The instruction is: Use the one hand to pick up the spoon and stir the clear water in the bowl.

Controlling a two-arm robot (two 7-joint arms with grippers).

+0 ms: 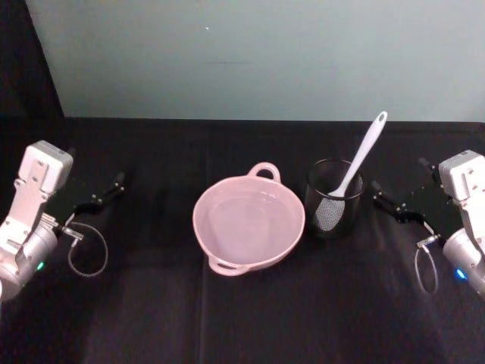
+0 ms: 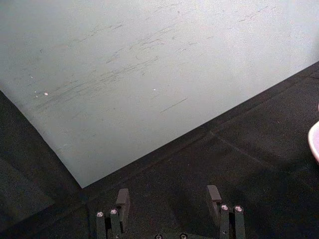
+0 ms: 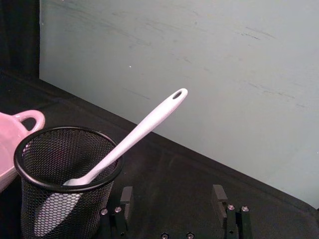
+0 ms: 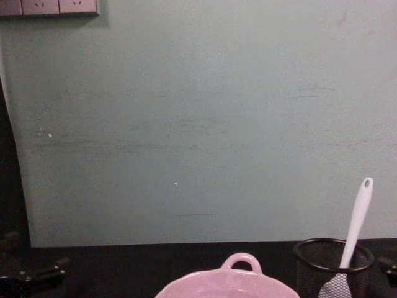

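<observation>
The pale pink bowl [image 1: 216, 199] sits mid-table holding clear water, its loop handle toward the wall; its rim also shows in the chest view [image 4: 239, 276] and its edge in the right wrist view [image 3: 11, 137]. The white spoon [image 1: 364, 155] stands blade-down in a black mesh cup [image 1: 333, 216] just right of the bowl, its handle leaning up and right [image 3: 144, 127] [image 4: 358, 217]. My right gripper [image 1: 399, 180] hovers open to the right of the cup, its fingers [image 3: 219, 195] empty. At the far left my left gripper [image 1: 97, 174] is open over bare cloth, fingers [image 2: 214, 194] empty.
Black cloth covers the table [image 1: 250, 318]. A pale green wall panel [image 1: 250, 53] rises behind the back edge. The mesh cup [image 3: 65, 184] stands close to the bowl's right side. Cable loops hang by each wrist [image 1: 87, 254].
</observation>
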